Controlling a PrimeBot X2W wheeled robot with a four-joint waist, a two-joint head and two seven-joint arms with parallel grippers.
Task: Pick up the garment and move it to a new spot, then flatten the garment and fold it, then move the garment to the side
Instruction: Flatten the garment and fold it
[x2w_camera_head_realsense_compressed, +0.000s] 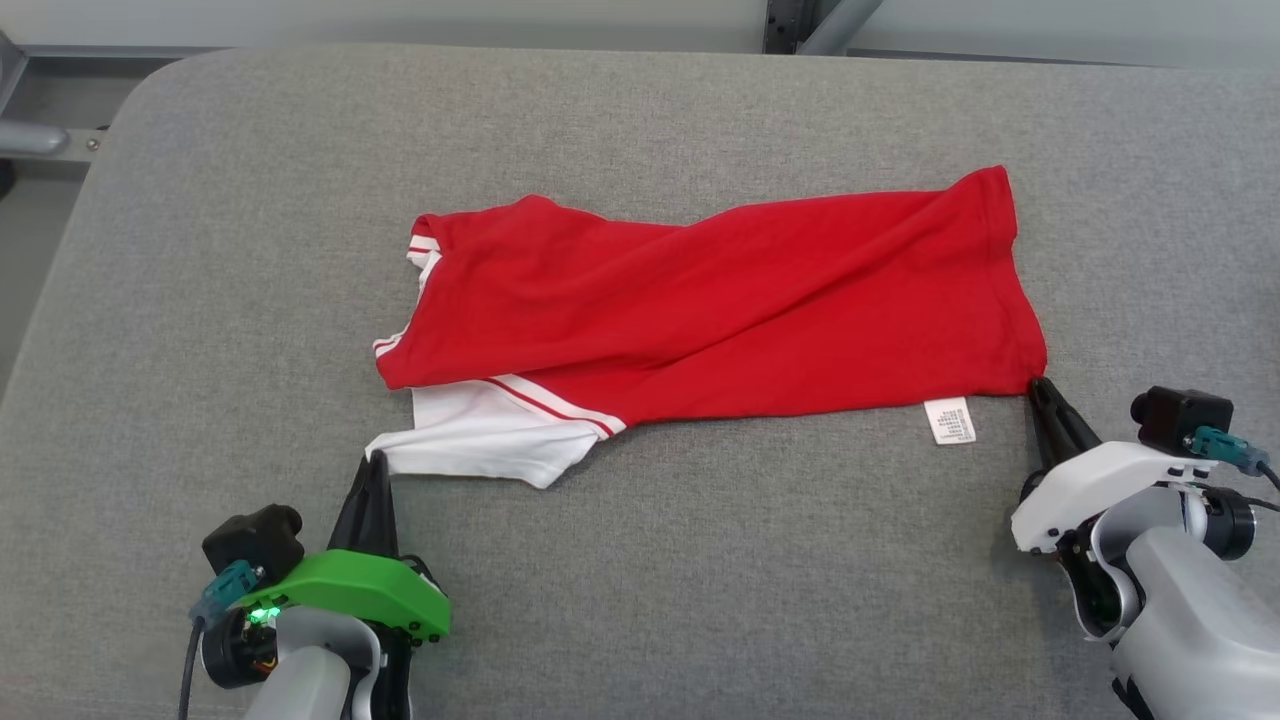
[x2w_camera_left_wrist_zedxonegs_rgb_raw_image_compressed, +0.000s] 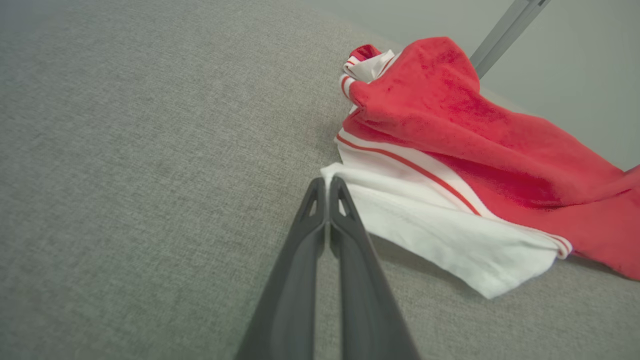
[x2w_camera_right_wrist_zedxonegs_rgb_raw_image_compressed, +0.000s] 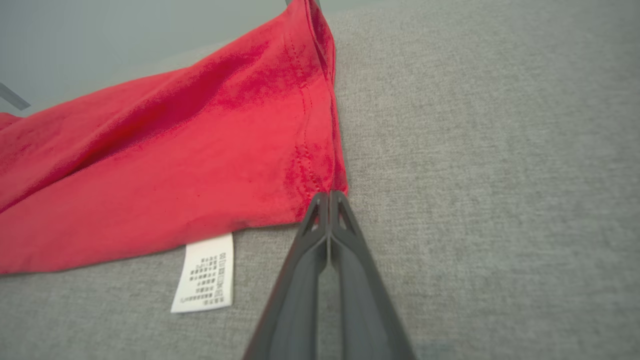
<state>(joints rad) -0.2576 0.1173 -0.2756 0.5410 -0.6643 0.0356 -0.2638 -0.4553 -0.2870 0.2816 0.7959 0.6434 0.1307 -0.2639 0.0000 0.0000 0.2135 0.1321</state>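
Garment pinched — left tool on sleeve, right tool on hem corner.

Head cam: high, facing down, whole garment and worktop in frame. Left wrist cam: low, close, sights along left claw at garment's white corner. Right wrist cam: same along right claw, at garment's red hem corner. Head view covers both corners.
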